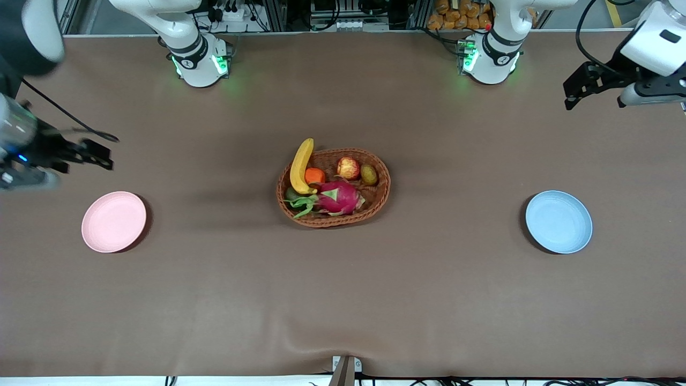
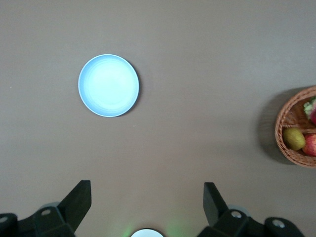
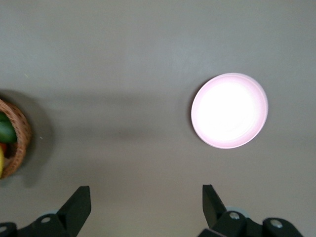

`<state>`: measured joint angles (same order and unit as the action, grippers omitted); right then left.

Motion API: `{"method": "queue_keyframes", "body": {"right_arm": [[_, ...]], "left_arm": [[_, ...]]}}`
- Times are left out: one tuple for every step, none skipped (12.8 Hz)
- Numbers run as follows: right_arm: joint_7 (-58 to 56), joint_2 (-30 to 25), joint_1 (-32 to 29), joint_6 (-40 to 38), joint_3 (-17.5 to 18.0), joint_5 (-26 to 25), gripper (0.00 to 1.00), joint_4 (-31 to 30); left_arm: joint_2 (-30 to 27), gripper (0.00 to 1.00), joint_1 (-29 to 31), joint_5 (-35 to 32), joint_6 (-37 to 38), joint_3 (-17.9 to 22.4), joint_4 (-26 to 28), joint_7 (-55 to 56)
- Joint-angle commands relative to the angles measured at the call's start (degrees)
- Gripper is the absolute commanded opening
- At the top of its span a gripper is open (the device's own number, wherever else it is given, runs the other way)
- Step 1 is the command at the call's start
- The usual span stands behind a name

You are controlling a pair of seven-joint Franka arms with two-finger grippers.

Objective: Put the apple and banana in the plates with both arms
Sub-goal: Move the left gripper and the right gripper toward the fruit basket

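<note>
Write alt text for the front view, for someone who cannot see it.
A wicker basket mid-table holds a banana, apple and other fruit. An empty pink plate and blue plate flank it. The left tool and right tool hover open at the table's ends.

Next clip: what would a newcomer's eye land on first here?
The wicker basket at mid-table, heaped with the banana, the apple and a pink dragon fruit. The pink plate and the blue plate lie bare toward either end, under the raised right gripper and left gripper, jaws open.
</note>
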<state>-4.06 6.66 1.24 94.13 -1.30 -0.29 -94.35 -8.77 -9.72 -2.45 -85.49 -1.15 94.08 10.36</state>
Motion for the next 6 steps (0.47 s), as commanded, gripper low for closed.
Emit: {"method": "queue_keyframes", "body": {"right_arm": [[0.01,5.28,1.73,0.86,0.50,0.55,1.00,0.75],[0.11,5.81,2.96,2.88,0.50,1.08,1.00,-0.30],[1.07,5.82,4.37,4.46,0.50,1.26,1.00,-1.53],[1.77,6.08,6.12,5.17,0.50,1.96,1.00,-1.71],[2.73,6.26,7.44,5.79,0.50,3.53,1.00,-2.24],[6.66,6.26,9.02,6.84,0.50,6.94,1.00,-3.98]], "left_arm": [[3.57,1.00,-2.40,4.45,0.50,-0.60,-1.44,0.70],[5.41,1.00,-3.11,5.52,-0.11,-1.48,-1.53,2.88],[6.91,1.00,-3.81,6.14,-1.34,-2.96,-1.44,5.78],[8.49,1.00,-4.43,6.14,-3.26,-4.98,-1.18,8.85],[10.68,1.00,-5.04,6.14,-5.46,-7.35,-1.18,12.45],[12.88,1.00,-5.40,6.23,-7.92,-9.72,-1.18,16.40]]}}
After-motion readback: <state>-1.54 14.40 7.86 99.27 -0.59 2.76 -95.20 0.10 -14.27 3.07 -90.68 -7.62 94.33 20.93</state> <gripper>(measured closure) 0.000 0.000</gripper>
